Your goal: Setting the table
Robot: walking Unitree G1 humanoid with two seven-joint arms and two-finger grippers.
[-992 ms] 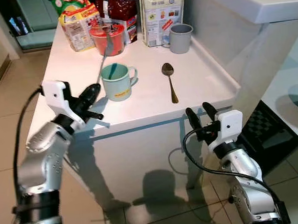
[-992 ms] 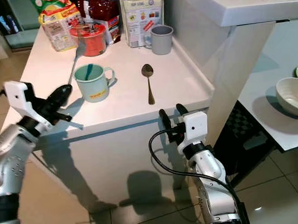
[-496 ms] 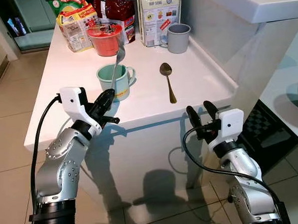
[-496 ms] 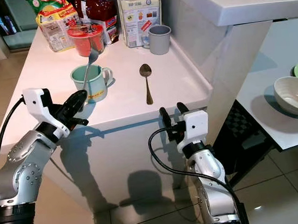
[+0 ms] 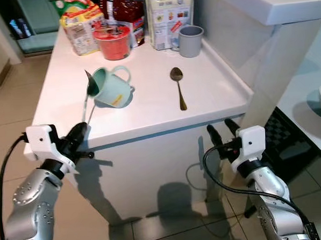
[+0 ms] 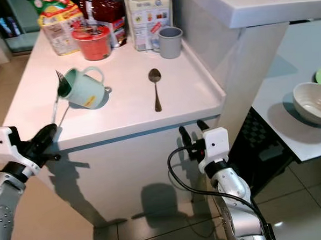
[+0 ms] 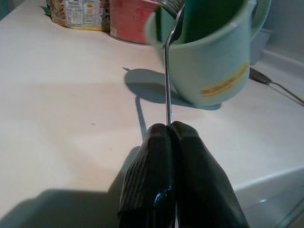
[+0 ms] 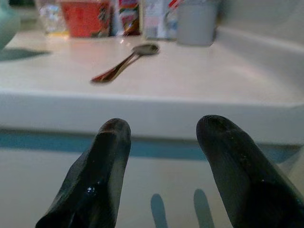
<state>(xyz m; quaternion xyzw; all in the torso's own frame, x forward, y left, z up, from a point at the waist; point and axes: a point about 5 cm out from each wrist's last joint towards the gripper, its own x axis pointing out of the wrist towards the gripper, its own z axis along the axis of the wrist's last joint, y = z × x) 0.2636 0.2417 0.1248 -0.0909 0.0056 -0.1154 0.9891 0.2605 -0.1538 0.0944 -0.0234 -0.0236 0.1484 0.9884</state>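
- Our left gripper (image 5: 81,136) pinches a fork (image 7: 167,85) by its handle; its tines are hooked in the tipped green mug (image 5: 109,87) on the counter (image 5: 149,107).
- Right gripper (image 5: 222,135) idles, fingers apart.
- Step: fetching cutlery. Next: free the tines gently.

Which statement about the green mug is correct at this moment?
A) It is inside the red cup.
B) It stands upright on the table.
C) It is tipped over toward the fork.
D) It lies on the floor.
C: the green mug leans on the white table, its mouth toward the fork held by the left end effector.
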